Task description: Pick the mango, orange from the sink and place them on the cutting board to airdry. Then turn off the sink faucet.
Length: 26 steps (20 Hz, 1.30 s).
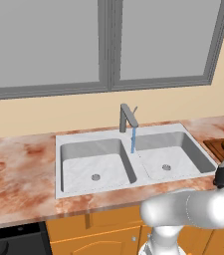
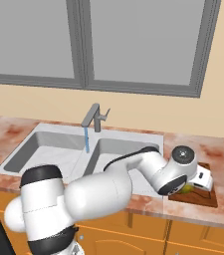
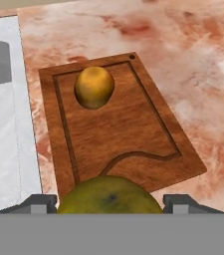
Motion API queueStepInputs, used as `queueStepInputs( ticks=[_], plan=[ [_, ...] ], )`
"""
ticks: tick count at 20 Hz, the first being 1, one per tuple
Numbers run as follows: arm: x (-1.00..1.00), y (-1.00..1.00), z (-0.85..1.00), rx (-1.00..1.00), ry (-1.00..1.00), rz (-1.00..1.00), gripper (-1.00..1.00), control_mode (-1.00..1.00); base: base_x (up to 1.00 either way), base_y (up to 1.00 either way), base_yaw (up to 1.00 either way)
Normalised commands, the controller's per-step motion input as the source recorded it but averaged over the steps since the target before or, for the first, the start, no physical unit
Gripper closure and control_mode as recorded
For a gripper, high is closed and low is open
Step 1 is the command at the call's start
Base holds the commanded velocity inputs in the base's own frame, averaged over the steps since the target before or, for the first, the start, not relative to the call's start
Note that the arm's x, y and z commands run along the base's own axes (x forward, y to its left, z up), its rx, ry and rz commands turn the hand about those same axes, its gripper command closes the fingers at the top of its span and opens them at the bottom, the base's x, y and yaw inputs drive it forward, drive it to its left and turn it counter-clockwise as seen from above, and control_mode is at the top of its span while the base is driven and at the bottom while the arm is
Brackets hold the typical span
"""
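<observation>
The orange (image 3: 109,195) sits clamped between the pincer (image 3: 109,203) fingertips, held just over the near end of the cutting board (image 3: 128,134). The mango (image 3: 94,87) lies on the board's far end, well apart from it. The board rests on the marbled worktop (image 3: 193,64) right of the sink (image 1: 78,149), where water runs from the sink faucet (image 1: 127,117).

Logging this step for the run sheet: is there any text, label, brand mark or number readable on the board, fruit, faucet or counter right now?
None. The cutting board shows only wood grain and a groove, no lettering. The fruit lying on it, the fruit between the gripper fingers, the sink faucet, the sink and the counter are all unmarked.
</observation>
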Motion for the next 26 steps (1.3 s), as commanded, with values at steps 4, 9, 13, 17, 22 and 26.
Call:
queueStepInputs(
  ticks=[4, 9, 13, 17, 22, 26],
  plan=[
    [0.04, -0.01, -0.08, 0.0, 0.0, 0.01, 1.0, -1.0, 0.0, 0.0, 0.0],
    [0.12, 0.0, -0.07, 0.0, 0.0, 0.01, 1.0, -1.0, 0.0, 0.0, 0.0],
    [0.13, 0.0, -0.1, 0.0, 0.0, 0.01, 1.0, -1.0, 0.0, 0.0, 0.0],
    [0.11, 0.0, -0.16, 0.0, 0.0, 0.01, 1.0, -1.0, 0.0, 0.0, 0.0],
    [0.11, 0.0, -0.13, 0.0, 0.0, 0.01, 1.0, -1.0, 0.0, 0.0, 0.0],
    [0.14, 0.0, -0.13, 0.0, 0.0, 0.01, 1.0, -1.0, 0.0, 0.0, 0.0]
  ],
)
